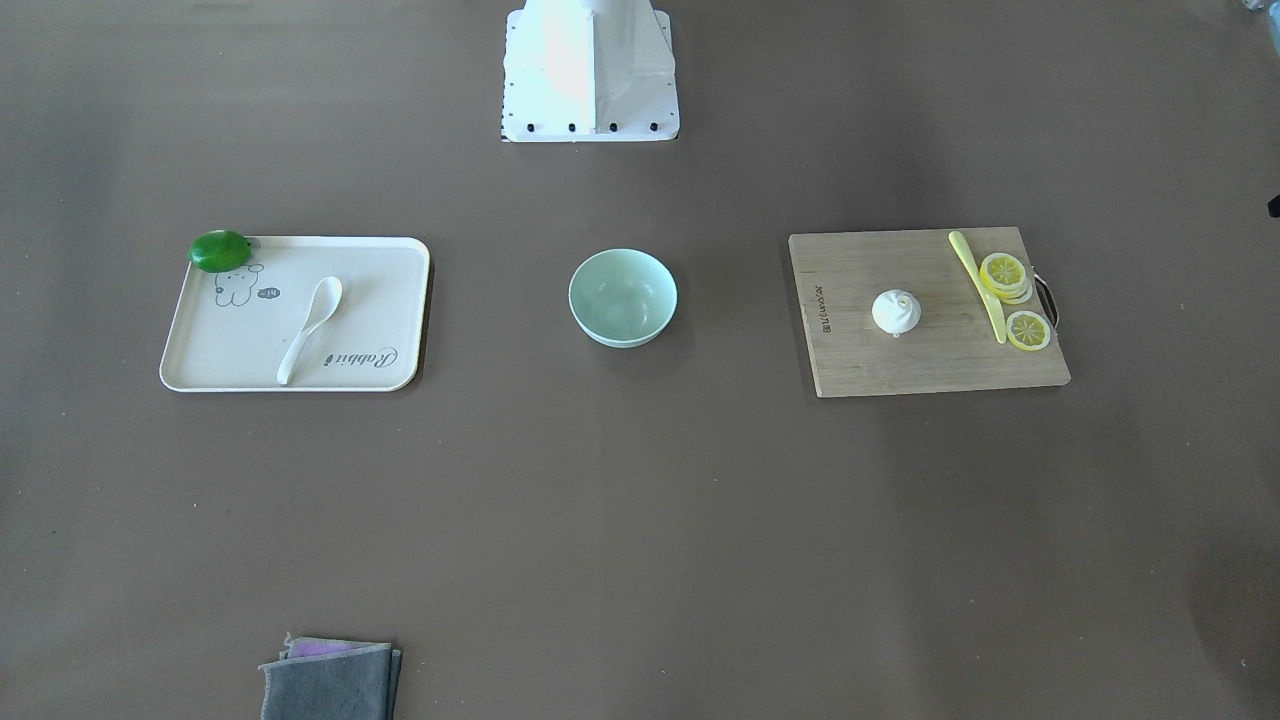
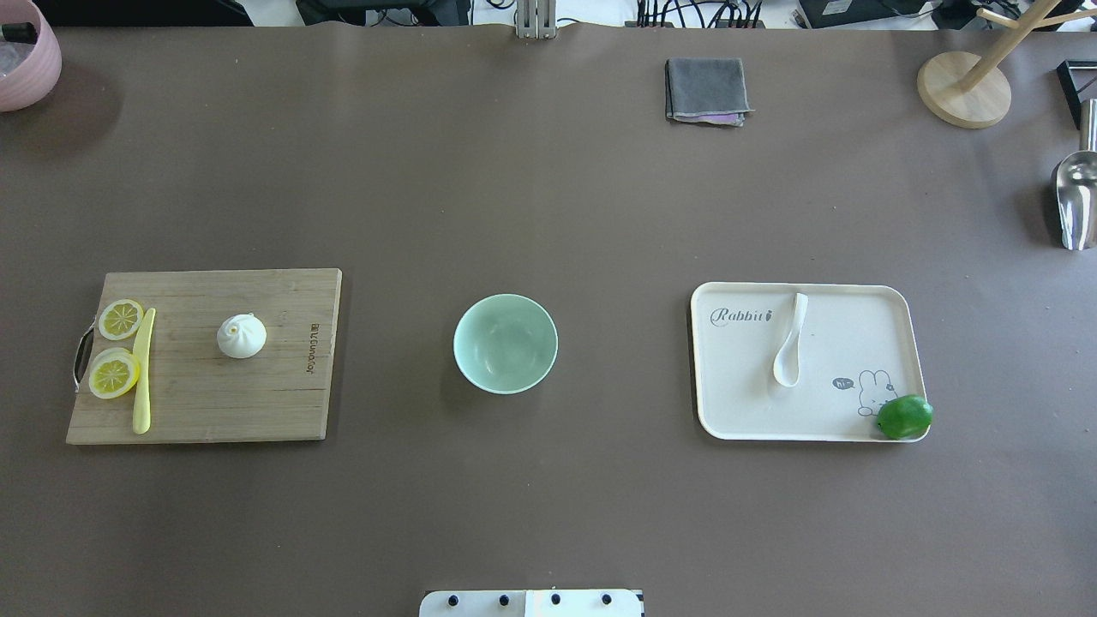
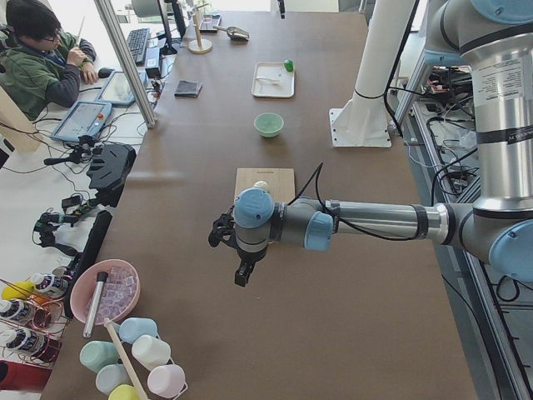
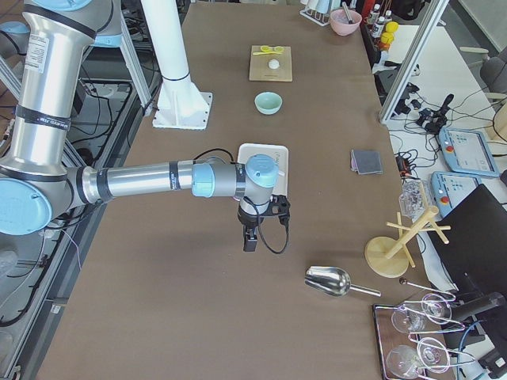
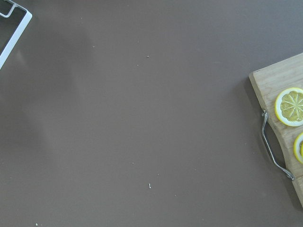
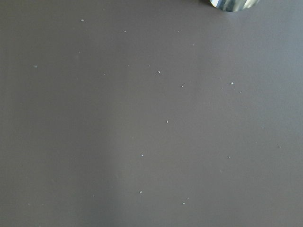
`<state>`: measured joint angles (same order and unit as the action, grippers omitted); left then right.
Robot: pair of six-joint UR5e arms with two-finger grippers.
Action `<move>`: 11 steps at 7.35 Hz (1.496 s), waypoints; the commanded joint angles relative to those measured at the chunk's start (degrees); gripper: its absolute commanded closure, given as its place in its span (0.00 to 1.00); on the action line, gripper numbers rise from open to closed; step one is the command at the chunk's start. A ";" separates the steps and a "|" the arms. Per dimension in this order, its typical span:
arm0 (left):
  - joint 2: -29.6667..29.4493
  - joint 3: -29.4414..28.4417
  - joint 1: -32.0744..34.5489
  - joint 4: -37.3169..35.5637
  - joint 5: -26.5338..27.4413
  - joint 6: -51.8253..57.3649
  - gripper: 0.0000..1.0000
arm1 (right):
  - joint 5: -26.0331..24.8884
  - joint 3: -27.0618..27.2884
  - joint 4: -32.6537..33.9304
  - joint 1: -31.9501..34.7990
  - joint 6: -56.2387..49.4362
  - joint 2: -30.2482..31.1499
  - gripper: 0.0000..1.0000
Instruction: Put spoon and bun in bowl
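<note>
The white spoon (image 2: 790, 343) lies on a cream tray (image 2: 857, 300) on the robot's right, scoop toward the robot. The white bun (image 2: 241, 335) sits upright on a wooden cutting board (image 2: 283, 386) on the robot's left. The mint-green bowl (image 2: 505, 343) stands empty between them. The left gripper (image 3: 241, 273) hangs over bare table beyond the board's outer end. The right gripper (image 4: 249, 241) hangs over bare table beyond the tray. Both show only in the side views, so I cannot tell whether they are open or shut. Neither touches anything.
A pale yellow knife (image 2: 143, 370) and lemon slices (image 2: 114, 374) lie at the board's handle end. A green lime (image 2: 904, 416) sits on the tray's corner. A folded grey cloth (image 2: 705, 90), a metal scoop (image 2: 1076, 197) and a wooden stand (image 2: 964, 88) sit toward the far edge.
</note>
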<state>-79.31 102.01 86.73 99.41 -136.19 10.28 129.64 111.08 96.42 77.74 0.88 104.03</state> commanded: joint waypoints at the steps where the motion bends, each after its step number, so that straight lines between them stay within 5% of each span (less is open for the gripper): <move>1: 0.12 0.03 0.02 0.87 0.05 0.00 0.01 | 0.00 0.19 0.00 -0.04 0.00 -0.06 0.00; 4: -1.10 -0.40 0.02 0.79 0.57 -0.09 0.01 | -0.18 0.54 -1.31 0.05 -0.09 -1.73 0.00; 8: -2.69 -0.93 0.02 9.09 0.40 -0.61 0.01 | -1.84 -0.07 -27.64 0.14 5.16 -1.64 0.00; 11: -7.08 -4.35 0.02 16.51 0.93 -1.84 0.01 | -1.85 -0.16 -31.91 0.14 8.35 -5.50 0.00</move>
<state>-84.97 99.17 86.75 114.00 -135.15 9.28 127.78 110.94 65.63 77.88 8.66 100.05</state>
